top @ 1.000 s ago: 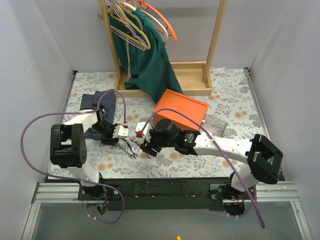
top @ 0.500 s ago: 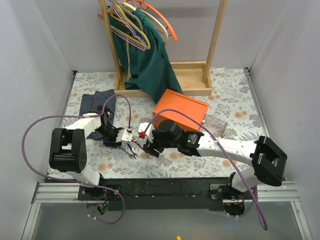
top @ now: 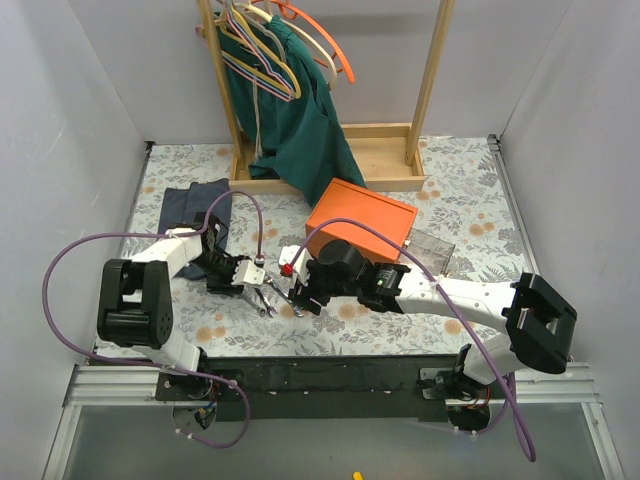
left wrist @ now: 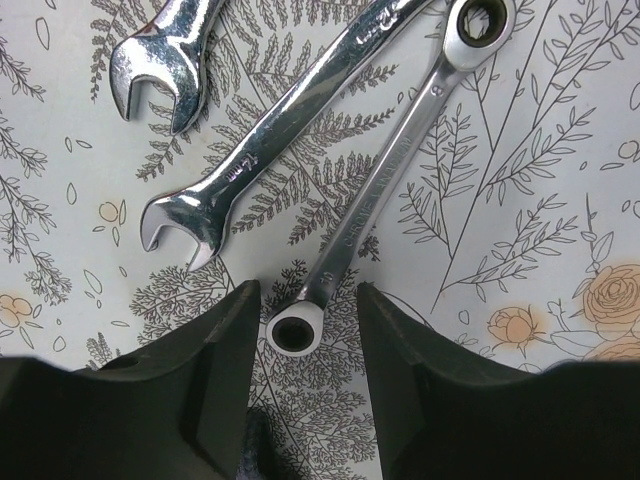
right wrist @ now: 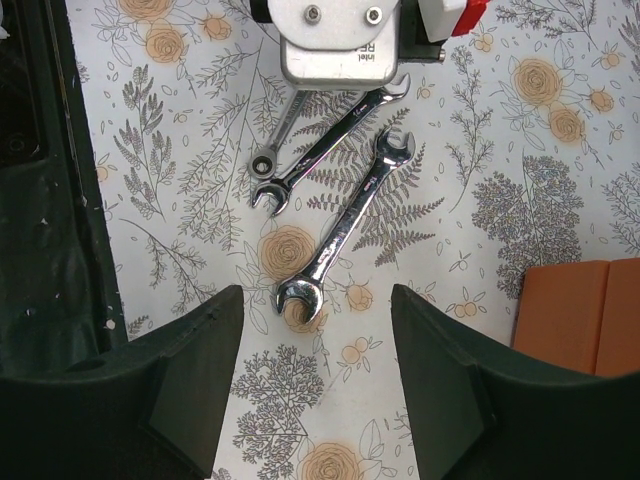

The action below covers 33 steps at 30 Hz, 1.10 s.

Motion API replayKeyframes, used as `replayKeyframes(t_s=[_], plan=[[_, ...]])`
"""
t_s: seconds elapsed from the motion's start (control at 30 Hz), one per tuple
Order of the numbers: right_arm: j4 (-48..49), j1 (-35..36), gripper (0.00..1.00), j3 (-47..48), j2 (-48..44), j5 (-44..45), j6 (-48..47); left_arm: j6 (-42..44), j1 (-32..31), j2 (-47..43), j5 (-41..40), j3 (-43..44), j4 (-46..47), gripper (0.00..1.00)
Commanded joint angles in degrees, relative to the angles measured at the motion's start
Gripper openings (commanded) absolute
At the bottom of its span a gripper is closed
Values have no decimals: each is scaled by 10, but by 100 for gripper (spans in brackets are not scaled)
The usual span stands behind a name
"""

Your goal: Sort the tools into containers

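Three thin silver wrenches lie side by side on the floral cloth between my two grippers. In the left wrist view a ratcheting wrench has its ring end between my fingers, with an open-end wrench beside it and a third at the top left. My left gripper is open and low over the cloth, astride that ring end. My right gripper is open above the open end of another wrench. The orange box stands behind, with a clear drawer pulled out to its right. No pliers or yellow-handled tool show.
A wooden clothes rack with coloured hangers and a green garment stands at the back. A dark cloth lies at the left. The left gripper's body sits just beyond the wrenches in the right wrist view.
My left gripper has hardly moved and stays at the wrenches. My right gripper has shifted slightly right and stays over them. The wrenches have not moved.
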Motion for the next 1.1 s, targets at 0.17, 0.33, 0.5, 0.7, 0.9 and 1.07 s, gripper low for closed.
replayKeyframes(t_s=[0.17,0.33,0.5,0.7,0.9,1.07], plan=[[15,-2,69,1,-22,1,-9,45,32,29,-102,-43,18,40],[8,-3,69,6,-21,1,-11,36,37,71,-95,-2,-20,39],[18,-3,69,-5,-26,4,-18,47,37,80,-113,-14,6,34],[63,-3,68,-44,-16,-40,16,28,38,75,-90,-21,-35,13],[149,0,68,-48,66,-69,25,-33,41,118,-60,28,-119,0],[195,4,68,25,164,-83,26,-81,41,142,-20,103,-174,0]])
